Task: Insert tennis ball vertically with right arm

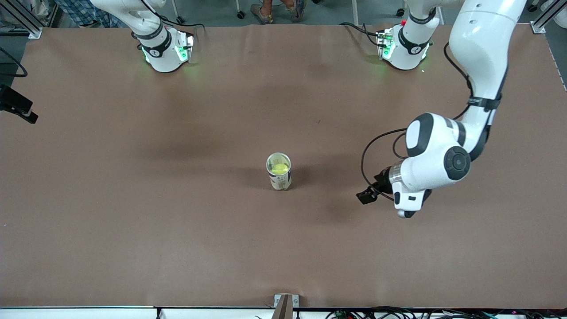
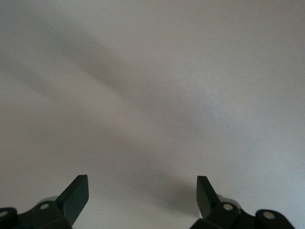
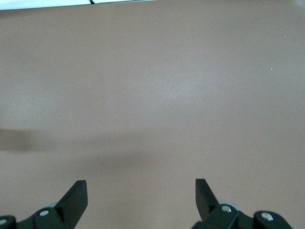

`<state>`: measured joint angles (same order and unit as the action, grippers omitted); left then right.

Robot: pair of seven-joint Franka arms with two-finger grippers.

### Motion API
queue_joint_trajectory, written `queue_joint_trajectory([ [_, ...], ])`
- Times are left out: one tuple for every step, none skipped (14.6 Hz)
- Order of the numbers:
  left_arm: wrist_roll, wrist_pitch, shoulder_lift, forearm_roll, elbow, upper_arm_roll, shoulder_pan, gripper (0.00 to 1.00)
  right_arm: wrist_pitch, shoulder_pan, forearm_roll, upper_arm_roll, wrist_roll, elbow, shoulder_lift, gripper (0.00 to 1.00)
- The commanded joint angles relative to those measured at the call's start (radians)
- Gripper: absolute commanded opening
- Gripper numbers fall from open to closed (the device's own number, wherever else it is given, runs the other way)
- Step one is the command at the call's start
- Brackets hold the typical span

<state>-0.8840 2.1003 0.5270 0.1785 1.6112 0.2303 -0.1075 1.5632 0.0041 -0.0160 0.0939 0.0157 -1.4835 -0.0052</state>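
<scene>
A clear tube can [image 1: 280, 180] with a white label stands upright on the brown table [image 1: 133, 199], near the middle. A yellow-green tennis ball [image 1: 279, 168] sits inside it, below the open rim. My right gripper [image 3: 140, 186] is open and empty over bare table in the right wrist view; it shows just at the left edge of the front view. My left gripper [image 2: 142, 183] is open and empty, pointing down at bare table. Its hand [image 1: 409, 199] hangs low, toward the left arm's end of the table from the can.
Both arm bases [image 1: 166, 51] [image 1: 405, 48] stand along the table's edge farthest from the front camera. A black cable [image 1: 367, 155] loops off the left wrist. A small bracket [image 1: 285, 303] sits at the table's nearest edge.
</scene>
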Motion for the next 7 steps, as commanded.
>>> queue_joint_trajectory([
  [0.132, -0.112, -0.048, -0.083, -0.031, 0.0, 0.043, 1.0, 0.001, -0.012, 0.011, -0.006, 0.003, 0.015, 0.007, 1.0],
  [0.182, -0.127, -0.071, -0.083, -0.03, 0.004, 0.066, 1.0, 0.0, -0.016, 0.01, -0.006, 0.003, 0.015, 0.007, 1.0],
  [0.224, -0.16, -0.094, -0.083, -0.028, 0.007, 0.08, 1.0, 0.0, -0.015, 0.007, -0.006, 0.003, 0.015, 0.007, 1.0],
  [0.259, -0.196, -0.11, -0.088, -0.03, 0.007, 0.086, 1.0, 0.001, -0.016, 0.005, -0.006, 0.003, 0.015, 0.007, 1.0],
  [0.29, -0.215, -0.133, -0.09, -0.028, 0.009, 0.101, 1.0, 0.001, -0.016, 0.01, -0.006, 0.003, 0.015, 0.008, 1.0],
  [0.325, -0.224, -0.157, -0.09, -0.025, 0.011, 0.109, 1.0, 0.0, -0.016, 0.011, -0.006, 0.003, 0.015, 0.01, 1.0],
  [0.35, -0.247, -0.18, -0.09, -0.024, 0.011, 0.108, 1.0, 0.0, -0.015, 0.014, -0.006, 0.003, 0.015, 0.01, 1.0],
])
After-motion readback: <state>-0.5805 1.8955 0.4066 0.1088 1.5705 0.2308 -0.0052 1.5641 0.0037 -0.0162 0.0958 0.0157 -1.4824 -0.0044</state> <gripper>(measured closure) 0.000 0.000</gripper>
